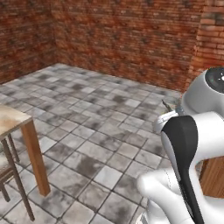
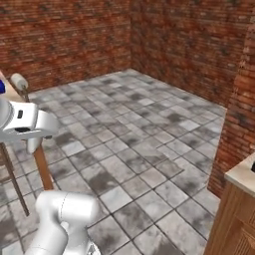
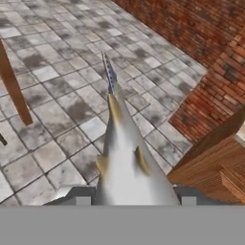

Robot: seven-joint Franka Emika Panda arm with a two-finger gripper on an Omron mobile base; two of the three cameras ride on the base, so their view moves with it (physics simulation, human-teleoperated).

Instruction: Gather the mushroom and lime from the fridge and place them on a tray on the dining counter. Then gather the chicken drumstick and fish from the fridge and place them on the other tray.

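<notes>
The fish (image 3: 125, 158) sits pinched in my gripper (image 3: 131, 201), its silver-grey body rising from between my two dark finger tips and its thin tail pointing straight away from me, out over the grey tiled floor (image 3: 62, 72). Yellowish fins flare on both sides of its body just beyond my fingers. Off to my left stands a wooden leg of the surface (image 1: 36, 159), its beige top (image 1: 11, 118) showing at the edge of the left base view. To my right rises a brick wall (image 3: 210, 91), with a wooden cabinet (image 3: 215, 167) near its foot, close beside my gripper.
</notes>
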